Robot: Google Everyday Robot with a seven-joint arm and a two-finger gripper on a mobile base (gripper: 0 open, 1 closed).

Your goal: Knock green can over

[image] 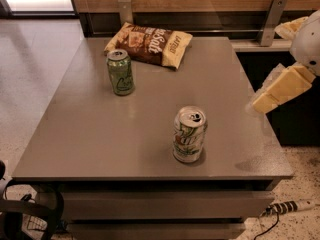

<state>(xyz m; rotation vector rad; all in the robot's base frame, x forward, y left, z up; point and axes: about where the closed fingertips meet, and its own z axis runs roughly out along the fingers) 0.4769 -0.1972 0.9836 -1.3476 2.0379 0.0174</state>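
Pale yellow gripper point(280, 88) hangs off the right side of the grey bench point(100, 134), touching nothing; spread open. Mottled green aluminium can point(120, 72) upright rear-left, just before crumpled brown-and-yellow chip bag point(149, 43). White can with green lettering point(189, 134) upright near front edge.

The green can point(120, 72) stands upright by the chip bag point(150, 43); the tool point(278, 89) hovers right of the table point(100, 134).

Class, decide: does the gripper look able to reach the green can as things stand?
Probably yes. The gripper hangs beyond the table's right edge; the white can sits in front of its path to the green can, the chip bag behind.
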